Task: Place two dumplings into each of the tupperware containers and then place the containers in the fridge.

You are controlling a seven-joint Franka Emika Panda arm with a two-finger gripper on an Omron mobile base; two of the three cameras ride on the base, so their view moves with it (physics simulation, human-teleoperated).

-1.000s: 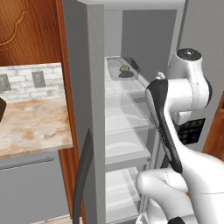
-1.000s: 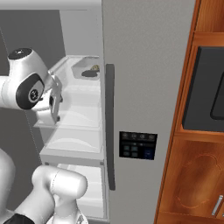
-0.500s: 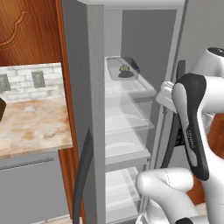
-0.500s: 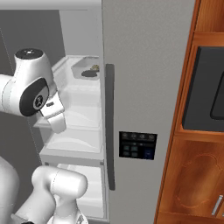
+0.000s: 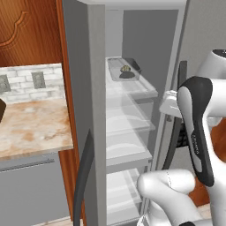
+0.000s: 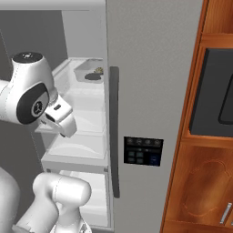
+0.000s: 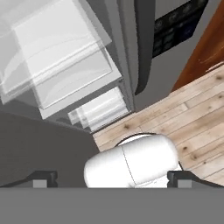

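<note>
The fridge (image 5: 132,110) stands open, its pale translucent shelves (image 5: 128,128) exposed; in the right base view the closed door with the black dispenser panel (image 6: 143,151) is seen to the right of the open bay. The open door is judged heavy but free-swinging on its hinge, best pushed flat on its outer face or taken by the long dark handle (image 6: 113,132).

On the top shelf, far back, a clear container (image 5: 123,70) is seen with a dumpling (image 5: 126,68) in it; the same container (image 6: 91,73) shows in the right base view. How many dumplings it holds cannot be told, and a second container cannot be made out. The container is judged light, stiff and smooth-walled, best taken across a raised rim on a long side and kept level. The dumplings are judged soft, light and prone to rolling.

The claw (image 7: 111,179) is apart and holds nothing; it points down toward the wooden floor (image 7: 188,131) before the fridge.

Against the earlier pictures, the arm has swung further right and away from the shelves, the hand turning downward. The container has not moved.
</note>
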